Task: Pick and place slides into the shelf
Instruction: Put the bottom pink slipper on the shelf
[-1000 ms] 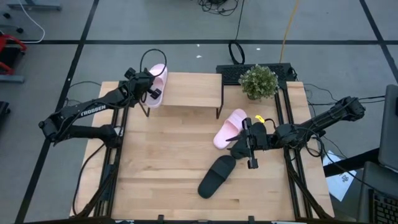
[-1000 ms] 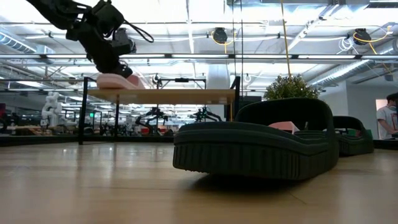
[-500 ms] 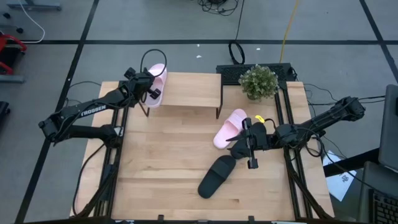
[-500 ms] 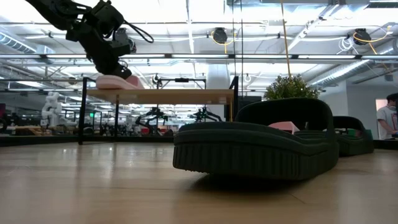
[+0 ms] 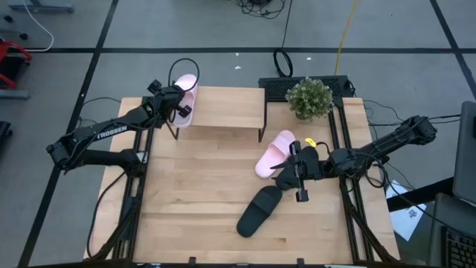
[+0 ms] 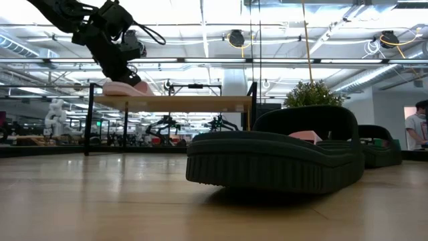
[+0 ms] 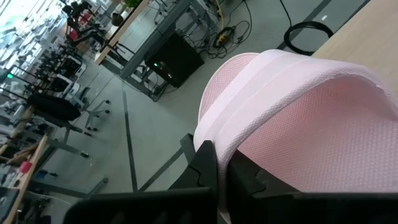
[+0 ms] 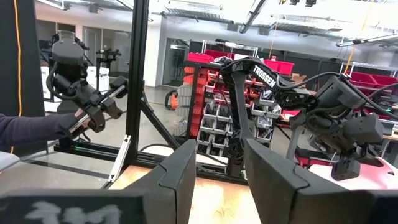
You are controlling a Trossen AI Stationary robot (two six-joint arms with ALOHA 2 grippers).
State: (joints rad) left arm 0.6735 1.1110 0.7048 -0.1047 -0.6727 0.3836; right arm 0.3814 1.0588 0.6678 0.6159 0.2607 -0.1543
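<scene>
The left gripper [image 5: 181, 105] is clamped on a pale pink slide [image 5: 186, 99] at the left end of the shelf [image 5: 223, 108], and the slide appears to rest just inside that end. The right gripper [image 5: 297, 173], fingers parted and empty, hovers by the second pink slide [image 5: 274, 152] and black slide [image 5: 260, 211].

two pink slides [image 5: 186, 100] [image 5: 274, 152] — two black slides [image 5: 259, 211] [image 5: 287, 176], one shelf [image 5: 223, 106]
</scene>
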